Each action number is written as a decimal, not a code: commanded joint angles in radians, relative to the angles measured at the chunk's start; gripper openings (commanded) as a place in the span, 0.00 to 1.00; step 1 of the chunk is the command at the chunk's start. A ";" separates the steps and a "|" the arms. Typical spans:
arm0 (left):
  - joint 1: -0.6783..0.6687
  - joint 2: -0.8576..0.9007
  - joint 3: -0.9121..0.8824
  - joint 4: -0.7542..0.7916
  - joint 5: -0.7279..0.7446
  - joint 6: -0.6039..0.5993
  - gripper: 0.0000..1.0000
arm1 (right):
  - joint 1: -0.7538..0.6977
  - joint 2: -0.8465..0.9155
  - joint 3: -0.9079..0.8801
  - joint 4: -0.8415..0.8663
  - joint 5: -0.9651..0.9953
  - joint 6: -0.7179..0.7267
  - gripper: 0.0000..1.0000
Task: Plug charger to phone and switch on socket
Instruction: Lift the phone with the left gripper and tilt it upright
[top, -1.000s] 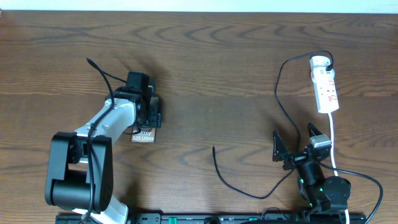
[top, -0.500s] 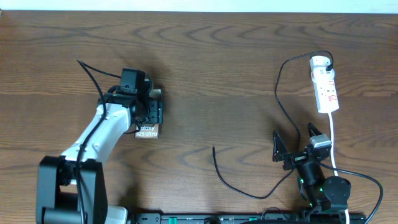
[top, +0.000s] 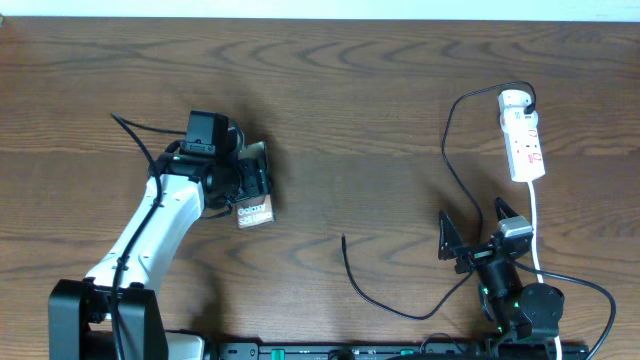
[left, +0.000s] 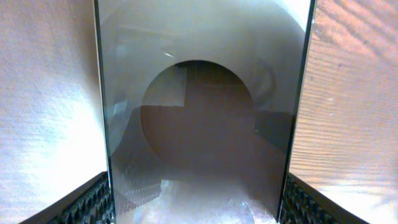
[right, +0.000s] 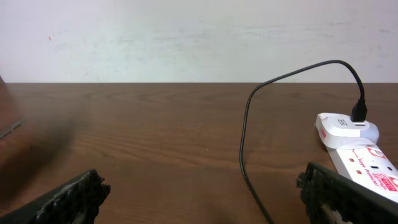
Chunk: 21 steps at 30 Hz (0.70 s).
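The table (top: 380, 110) is dark grained wood, the phone (left: 199, 93) glossy and mirror-like, the socket (top: 526, 145) smooth white plastic

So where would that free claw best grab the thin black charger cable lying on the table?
Just behind the loose tip of the thin black charger cable, coming straight down from above. That end lies flat and nearly straight on the wooden table, apart from everything else, so the open right claw can straddle it crosswise, leaving the connector poking out.
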 joint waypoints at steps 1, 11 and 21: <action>0.001 -0.021 0.037 -0.008 0.080 -0.245 0.07 | 0.014 -0.006 -0.001 -0.005 0.004 -0.006 0.99; 0.001 -0.021 0.037 0.034 0.354 -0.587 0.07 | 0.014 -0.006 -0.001 -0.004 0.004 -0.006 0.99; 0.001 -0.021 0.037 0.032 0.606 -0.902 0.07 | 0.014 -0.006 -0.001 -0.004 0.004 -0.006 0.99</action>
